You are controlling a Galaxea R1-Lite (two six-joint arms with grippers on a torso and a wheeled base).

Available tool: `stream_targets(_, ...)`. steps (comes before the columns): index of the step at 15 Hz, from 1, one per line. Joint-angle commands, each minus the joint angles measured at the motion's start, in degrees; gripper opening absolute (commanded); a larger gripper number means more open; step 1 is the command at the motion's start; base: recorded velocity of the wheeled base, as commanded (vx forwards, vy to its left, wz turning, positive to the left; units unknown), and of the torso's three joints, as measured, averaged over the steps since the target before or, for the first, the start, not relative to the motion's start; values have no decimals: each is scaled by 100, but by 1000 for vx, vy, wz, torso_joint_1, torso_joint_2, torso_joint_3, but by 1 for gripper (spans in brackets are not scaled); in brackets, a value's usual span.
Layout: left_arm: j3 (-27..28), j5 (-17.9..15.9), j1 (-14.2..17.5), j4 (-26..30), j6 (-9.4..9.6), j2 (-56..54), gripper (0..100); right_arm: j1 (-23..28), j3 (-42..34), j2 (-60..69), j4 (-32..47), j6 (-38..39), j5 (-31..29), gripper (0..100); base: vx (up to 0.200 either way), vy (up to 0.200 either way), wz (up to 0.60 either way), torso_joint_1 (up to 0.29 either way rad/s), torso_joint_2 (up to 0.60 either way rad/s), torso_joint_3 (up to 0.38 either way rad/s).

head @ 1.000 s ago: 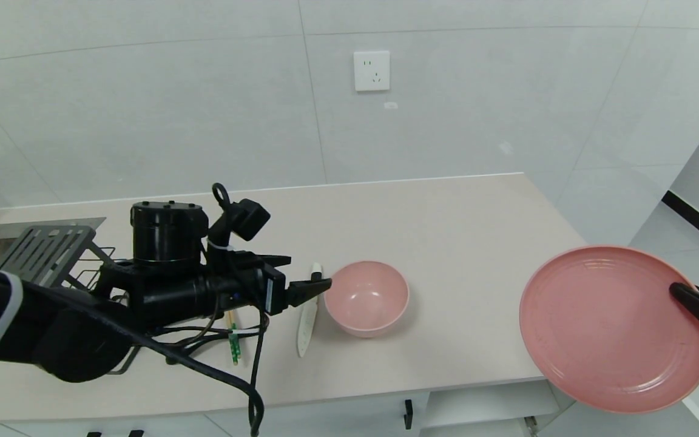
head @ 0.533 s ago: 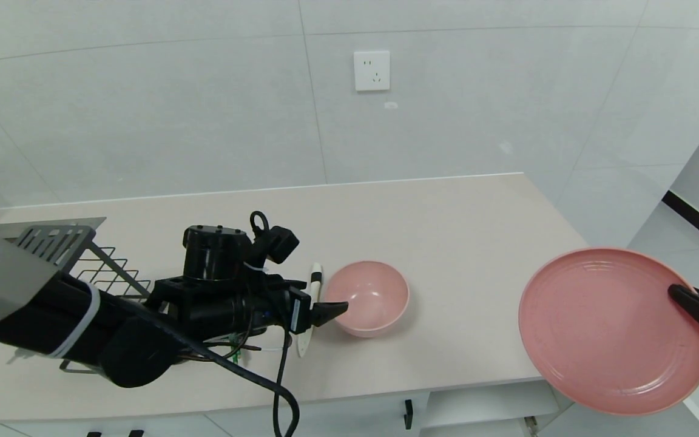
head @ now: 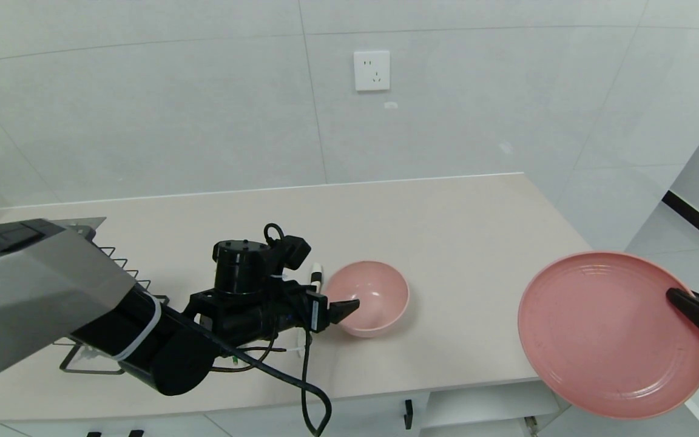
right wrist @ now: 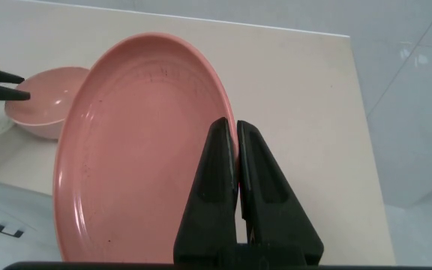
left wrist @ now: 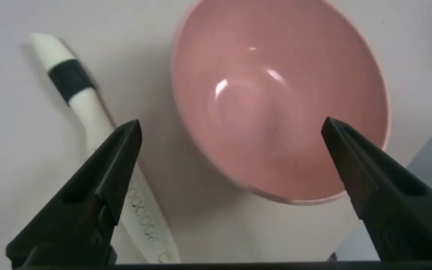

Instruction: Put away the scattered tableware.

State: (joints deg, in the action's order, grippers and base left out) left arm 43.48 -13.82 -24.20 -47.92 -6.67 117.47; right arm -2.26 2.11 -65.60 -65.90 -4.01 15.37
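Left end effector [left wrist: 231,131], jaws spread wide at the bowl [head: 369,296], may shove it; right end effector [right wrist: 235,131], pinching the plate [head: 604,334] by its edge, may drop it.

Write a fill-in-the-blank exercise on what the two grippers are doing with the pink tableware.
1. The right gripper is shut on the rim of the pink ____.
2. The left gripper hovers open over the pink ____.
3. The white utensil lying beside that dish has a ____ band.

Missing words: plate; bowl; black.
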Motion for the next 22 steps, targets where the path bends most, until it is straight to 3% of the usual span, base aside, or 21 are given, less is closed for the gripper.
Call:
stream_targets(1, 11, 3, -94, 2, -159, 66, 100, -3, 0, -23, -2, -3, 1, 0, 0, 0, 0, 0, 0, 0)
stream_targets(2, 11, 20, -155, 2, -300, 57, 100, -3, 0, -23, -2, -3, 1, 0, 0, 0, 0, 0, 0, 0)
stream_targets(5, 2, 90, -191, 20, -344, 118, 100, -47, 0, -14, -2, -3, 1, 0, 0, 0, 0, 0, 0, 0)
stream_targets(8, 20, 99, -182, 2, -520, 233, 100, -47, 0, -14, -2, -3, 1, 0, 0, 0, 0, 0, 0, 0)
stream_targets(13, 2, 108, -173, -103, -520, 496, 100, -47, 0, -14, -2, -3, 1, 0, 0, 0, 0, 0, 0, 0)
stream_targets(14, 2, 134, -155, -112, -520, 505, 0, -47, 0, -14, -2, -3, 1, 0, 0, 0, 0, 0, 0, 0)
stream_targets(18, -7, 257, -138, -367, -520, 531, 0, -47, 18, -6, -2, -3, 1, 0, 0, 0, 0, 0, 0, 0)
stream_targets(21, -253, 257, -129, -1176, -458, 373, 0, -47, 18, 3, -2, -3, 1, 0, 0, 0, 0, 0, 0, 0)
stream_targets(22, -288, 266, -111, -1483, -344, 224, 0, -47, 18, -6, -2, -3, 10, 0, 0, 0, 0, 0, 0, 0)
